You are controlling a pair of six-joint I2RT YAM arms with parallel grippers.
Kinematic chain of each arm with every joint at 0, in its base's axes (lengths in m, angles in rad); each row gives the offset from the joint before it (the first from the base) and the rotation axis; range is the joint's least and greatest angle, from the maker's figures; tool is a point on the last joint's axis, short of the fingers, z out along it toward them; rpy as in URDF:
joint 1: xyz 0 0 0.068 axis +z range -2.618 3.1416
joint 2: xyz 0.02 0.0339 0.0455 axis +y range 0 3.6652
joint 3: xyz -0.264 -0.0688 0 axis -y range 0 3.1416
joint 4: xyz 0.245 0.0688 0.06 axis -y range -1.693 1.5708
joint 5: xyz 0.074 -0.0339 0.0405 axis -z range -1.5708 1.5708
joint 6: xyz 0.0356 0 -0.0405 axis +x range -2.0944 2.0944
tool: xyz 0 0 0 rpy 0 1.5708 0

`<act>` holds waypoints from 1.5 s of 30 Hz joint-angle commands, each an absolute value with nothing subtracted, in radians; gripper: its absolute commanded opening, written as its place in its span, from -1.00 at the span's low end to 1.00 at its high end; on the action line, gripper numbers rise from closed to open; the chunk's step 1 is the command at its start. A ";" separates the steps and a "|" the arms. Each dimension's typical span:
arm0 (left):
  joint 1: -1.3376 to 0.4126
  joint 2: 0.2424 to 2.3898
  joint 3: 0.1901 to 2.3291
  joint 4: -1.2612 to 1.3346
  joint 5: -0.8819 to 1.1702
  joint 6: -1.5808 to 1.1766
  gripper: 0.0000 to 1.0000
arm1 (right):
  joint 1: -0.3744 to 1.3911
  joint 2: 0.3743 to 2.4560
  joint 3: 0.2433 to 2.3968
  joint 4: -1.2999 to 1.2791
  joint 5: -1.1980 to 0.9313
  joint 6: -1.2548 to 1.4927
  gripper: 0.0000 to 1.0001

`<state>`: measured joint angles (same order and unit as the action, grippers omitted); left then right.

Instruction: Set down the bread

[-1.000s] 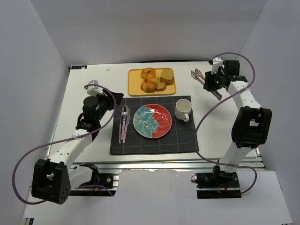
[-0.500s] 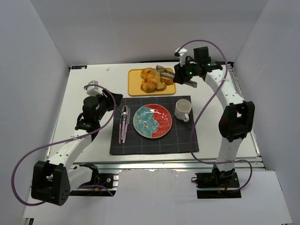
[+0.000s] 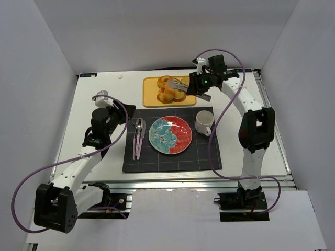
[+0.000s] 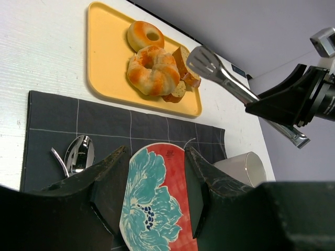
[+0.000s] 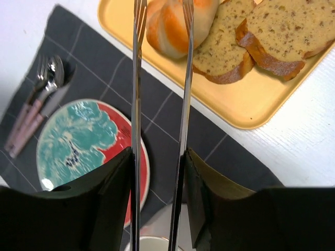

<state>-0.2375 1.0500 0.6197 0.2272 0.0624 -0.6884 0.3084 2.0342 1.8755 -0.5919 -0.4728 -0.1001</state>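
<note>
Bread (image 3: 167, 94) on tray (image 3: 150, 95) behind placemat (image 3: 157, 162); there, cutlery (image 3: 138, 137) left of plate (image 3: 170, 135), mug (image 3: 204, 123) right

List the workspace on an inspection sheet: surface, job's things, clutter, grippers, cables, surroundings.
Surface: white table with a dark checked placemat in the middle.
Job's things: ring roll and striped bun both on the yellow tray; flowered plate has no food on it.
Clutter: two loaf slices on the tray; mug and cutlery on the placemat.
Grippers: left gripper open, holding nothing; right gripper shut on tongs, which reach over the tray, parted.
Cables: purple cable loops off each arm; the right one passes near the mug.
Surroundings: plain walls on three sides; nothing else seen.
</note>
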 commanded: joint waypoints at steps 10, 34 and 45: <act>-0.232 1.011 0.666 0.186 0.031 -0.698 0.12 | 0.316 2.080 1.881 -0.428 -0.459 0.173 0.07; -0.233 0.999 0.675 0.160 0.015 -0.696 0.12 | 0.324 2.140 1.847 -0.383 -0.403 0.170 0.14; -0.232 0.996 0.673 0.163 0.014 -0.698 0.12 | 0.337 2.146 1.832 -0.391 -0.406 0.178 0.17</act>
